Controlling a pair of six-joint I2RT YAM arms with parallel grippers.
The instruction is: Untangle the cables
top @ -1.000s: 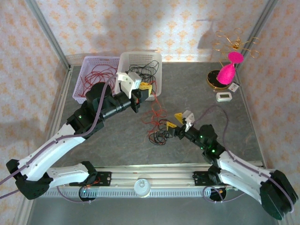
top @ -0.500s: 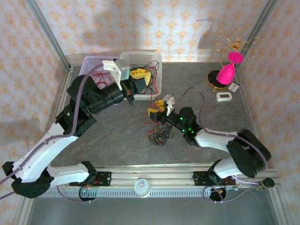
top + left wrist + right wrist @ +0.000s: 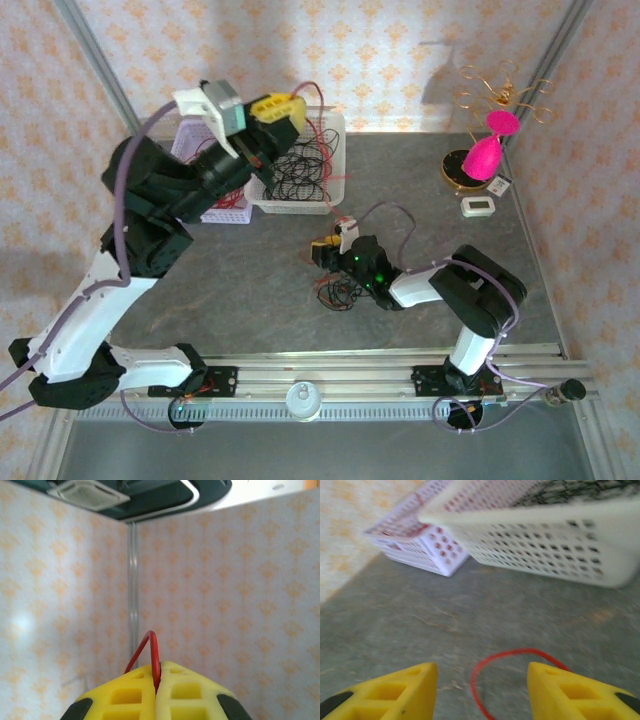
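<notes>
Upper left of top view: left tool (image 3: 283,106) lifted high over the baskets, jaws pressed tight on the thin red cable (image 3: 320,128). From the tool tip, red cable arcing up and then down across the right side of the white perforated plastic basket (image 3: 338,160). Run below that too fine to trace.

Left wrist view, same story: left tool (image 3: 156,675) clamped, red cable (image 3: 151,647) poking up between the yellow jaws as a narrow loop against the patterned wall (image 3: 240,605).

Centre of top view: right tool (image 3: 324,249) low over the grey stone-look worktop (image 3: 230,290), at the upper edge of the knot. Right wrist view: right tool (image 3: 479,677) with jaws well apart, gripping nothing. Curl of red cable (image 3: 492,659) flat on the worktop between them, touching neither jaw.

Knot itself: loose coils, red mixed with the thin black cable (image 3: 340,293), on the worktop just below frame centre, right beside the right tool.

Baskets: white one at upper centre with black coils inside. Lilac perforated plastic basket (image 3: 222,213) just beside it on the left, partly behind the left arm. Both blurred across the top of the right wrist view.

Upper right: pink ornament on a gold wire stand (image 3: 483,155), small white device (image 3: 478,206) just below it, well apart from the cables.
</notes>
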